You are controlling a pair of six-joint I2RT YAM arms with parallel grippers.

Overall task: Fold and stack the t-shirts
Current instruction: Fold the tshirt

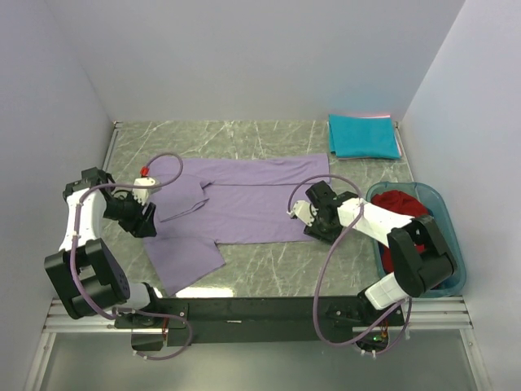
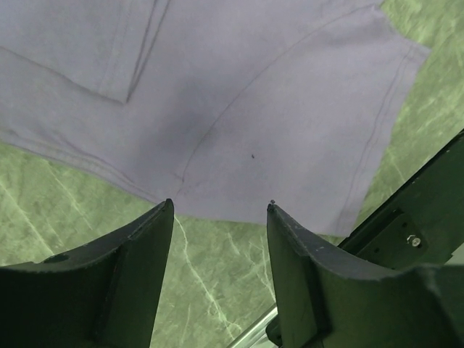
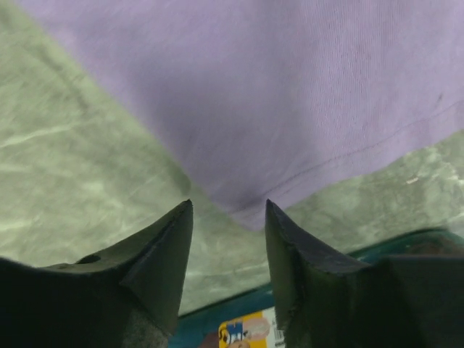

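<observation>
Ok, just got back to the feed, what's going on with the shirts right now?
Both arms are at the lavender t-shirt, which lies spread on the table, not yet folded up. The left gripper is open at its near sleeve edge, and the right gripper is open at the hem corner on the bin side. Neither holds fabric. A teal t-shirt sits folded in the far right corner, and the dark red t-shirt is in the bin.

The right arm (image 1: 411, 248) partly hides the dark red shirt (image 1: 397, 201) and bin (image 1: 457, 265).
</observation>
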